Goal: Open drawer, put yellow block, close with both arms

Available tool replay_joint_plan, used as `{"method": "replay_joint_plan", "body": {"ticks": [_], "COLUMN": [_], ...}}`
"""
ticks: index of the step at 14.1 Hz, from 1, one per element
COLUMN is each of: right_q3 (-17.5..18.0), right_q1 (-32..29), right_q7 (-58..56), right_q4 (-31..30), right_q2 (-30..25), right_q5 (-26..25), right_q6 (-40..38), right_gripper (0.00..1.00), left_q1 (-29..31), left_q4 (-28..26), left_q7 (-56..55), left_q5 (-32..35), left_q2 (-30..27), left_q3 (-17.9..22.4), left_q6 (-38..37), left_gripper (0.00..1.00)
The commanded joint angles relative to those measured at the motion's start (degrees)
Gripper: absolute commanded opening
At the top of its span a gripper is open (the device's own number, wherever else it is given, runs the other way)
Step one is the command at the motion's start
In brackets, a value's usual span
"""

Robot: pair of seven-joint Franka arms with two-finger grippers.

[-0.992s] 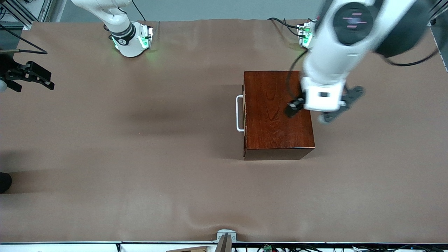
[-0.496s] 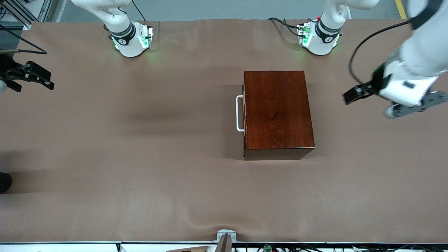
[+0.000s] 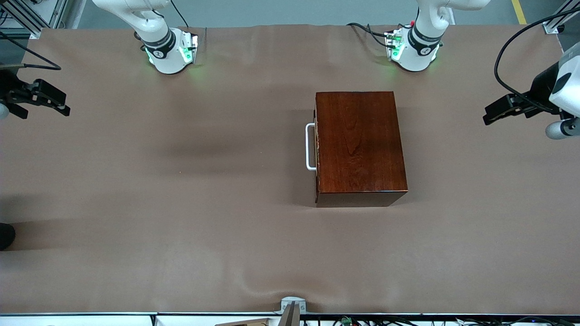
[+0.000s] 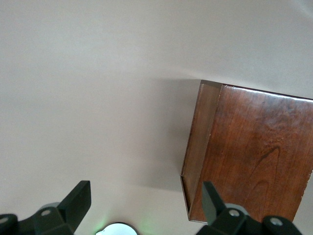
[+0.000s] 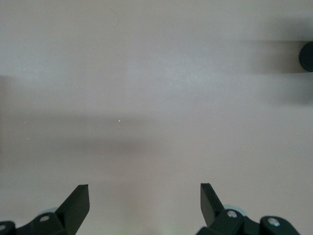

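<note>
The mahogany box (image 3: 358,145) stands on the table toward the left arm's end. Its drawer is shut; the white U-shaped handle (image 3: 310,146) faces the right arm's end. The box also shows in the left wrist view (image 4: 254,152). No yellow block is in view. My left gripper (image 3: 500,111) is open and empty, up in the air over the table's edge at the left arm's end. My right gripper (image 3: 38,98) is open and empty over the table's edge at the right arm's end; its wrist view (image 5: 145,201) shows table and a round black object at the right edge.
The table (image 3: 181,203) is covered with a brown cloth. The two green-lit arm bases (image 3: 170,52) (image 3: 412,47) stand along its far edge. A small metal bracket (image 3: 292,304) sits at the near edge.
My left arm has swung away from over the box toward the table's edge at its own end. The right arm has not moved. The box is unchanged.
</note>
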Motion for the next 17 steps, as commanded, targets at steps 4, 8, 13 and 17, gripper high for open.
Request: {"method": "replay_joint_plan", "body": {"ticks": [4, 8, 13, 17], "right_q3": [0.50, 0.50, 0.50, 0.50], "right_q1": [-1.26, -1.26, -1.26, -1.35], "right_q7": [0.29, 0.29, 0.37, 0.38], "right_q4": [-0.10, -0.10, -0.10, -0.10], "right_q2": [-0.37, -0.37, -0.37, -0.37], "right_q5": [0.99, 0.99, 0.99, 0.99], "right_q6": [-0.38, -0.38, -0.38, -0.38], "right_gripper": [1.00, 1.00, 1.00, 1.00], "left_q1": [7.31, 12.69, 18.23, 17.79], "left_q4": [-2.07, -6.54, -13.59, -12.97], "left_q7": [8.59, 8.59, 8.59, 7.63], "left_q5": [-0.01, 2.53, 2.54, 3.15], "left_q2": [-2.28, -5.09, -9.76, -9.67], "left_q3": [-5.68, -13.17, -18.45, -17.75], "left_q6": [-0.43, 0.53, 5.20, 5.11], "left_gripper": [1.00, 1.00, 1.00, 1.00]}}
